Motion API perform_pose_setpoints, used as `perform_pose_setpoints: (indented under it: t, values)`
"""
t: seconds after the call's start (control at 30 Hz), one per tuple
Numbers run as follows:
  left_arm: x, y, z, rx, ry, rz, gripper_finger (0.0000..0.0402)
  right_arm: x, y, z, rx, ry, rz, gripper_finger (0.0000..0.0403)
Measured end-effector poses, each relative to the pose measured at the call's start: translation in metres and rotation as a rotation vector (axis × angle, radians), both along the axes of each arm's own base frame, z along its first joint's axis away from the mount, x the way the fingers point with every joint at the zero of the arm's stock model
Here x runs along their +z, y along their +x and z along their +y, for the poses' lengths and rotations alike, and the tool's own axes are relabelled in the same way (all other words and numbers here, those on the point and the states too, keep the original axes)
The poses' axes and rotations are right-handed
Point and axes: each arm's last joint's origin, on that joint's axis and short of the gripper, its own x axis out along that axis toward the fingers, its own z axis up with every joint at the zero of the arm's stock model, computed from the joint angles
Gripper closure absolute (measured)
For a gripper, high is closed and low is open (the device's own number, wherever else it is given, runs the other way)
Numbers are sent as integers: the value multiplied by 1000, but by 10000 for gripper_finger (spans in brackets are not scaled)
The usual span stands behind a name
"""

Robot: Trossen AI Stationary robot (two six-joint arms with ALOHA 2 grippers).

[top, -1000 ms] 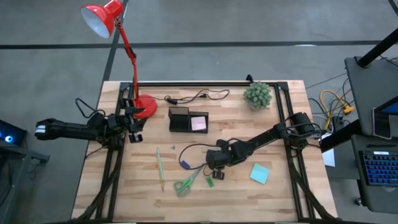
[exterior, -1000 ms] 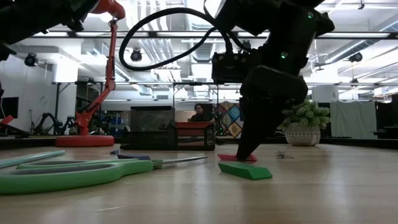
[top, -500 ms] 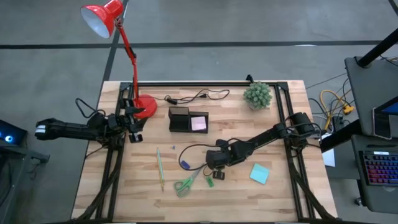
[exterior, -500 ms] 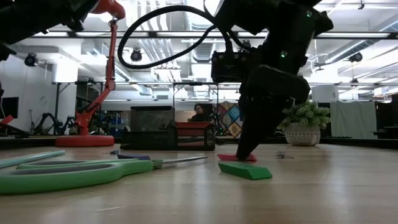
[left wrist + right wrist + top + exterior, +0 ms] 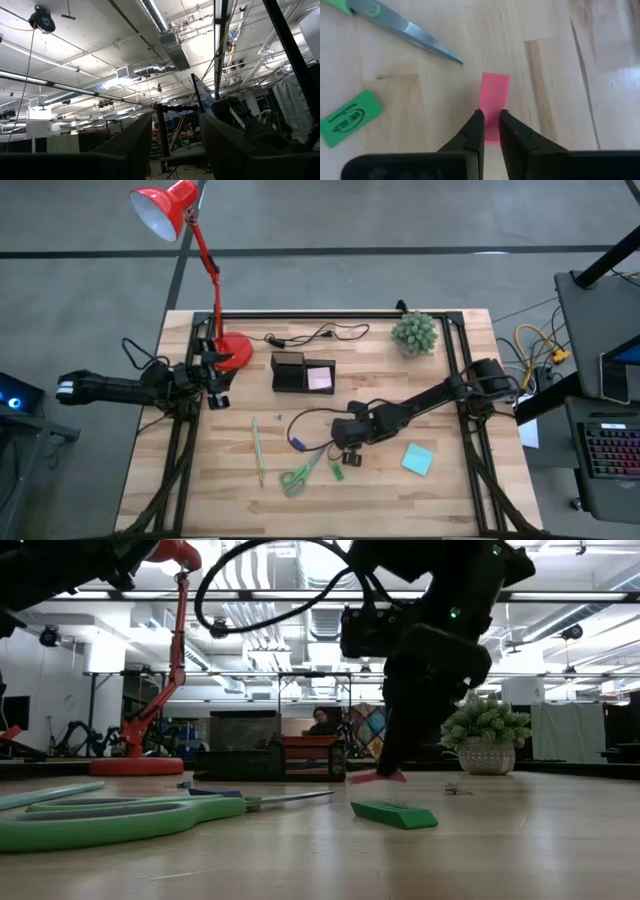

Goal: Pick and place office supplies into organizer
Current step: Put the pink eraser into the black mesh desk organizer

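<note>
My right gripper (image 5: 489, 122) is over the table's middle front and shut on a small pink flat piece (image 5: 493, 95). A green eraser (image 5: 347, 118) lies flat beside it (image 5: 393, 814). The green-handled scissors (image 5: 297, 475), thin green pencil (image 5: 257, 450) and a purple piece (image 5: 296, 444) lie to the left. A teal sticky pad (image 5: 417, 459) lies to the right. The black organizer (image 5: 290, 370) stands farther back with a pink pad (image 5: 320, 378) in its low tray. My left gripper (image 5: 214, 376) waits open at the table's left edge. My right gripper pinches the pink piece by one end (image 5: 491, 134) between its two fingers. The fingers (image 5: 392, 745) come from above, slanting down, and lie along the piece. The piece (image 5: 377, 777) is lifted clear of the table and sticks out nearly level past the fingertips.
A red lamp's round base (image 5: 235, 350) stands at the far left and a black cable (image 5: 315, 335) runs behind the organizer. A potted plant (image 5: 414, 333) is at the far right. Bare wood lies between the organizer and my right gripper.
My right gripper has risen a little, keeping shut on the pink piece. The piece has come off the table, where it lay a second ago, and now hangs clear above the wood. The green eraser has stayed in place.
</note>
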Motion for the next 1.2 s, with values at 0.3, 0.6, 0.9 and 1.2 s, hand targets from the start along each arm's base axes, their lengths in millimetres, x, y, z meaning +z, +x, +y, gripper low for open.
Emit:
perform_pose_setpoints:
  t: [0.3,0.6,0.9,1.2]
  values:
    - [0,0,0,0,0,-1,246,10,1,-5,34,-21,-31,365]
    - [0,0,0,0,0,-2,246,27,10,-32,92,-75,-124,365]
    - [0,0,0,0,0,-2,246,50,24,-70,153,-182,-299,365]
    - [0,0,0,0,0,-1,246,63,39,-114,194,-230,-493,365]
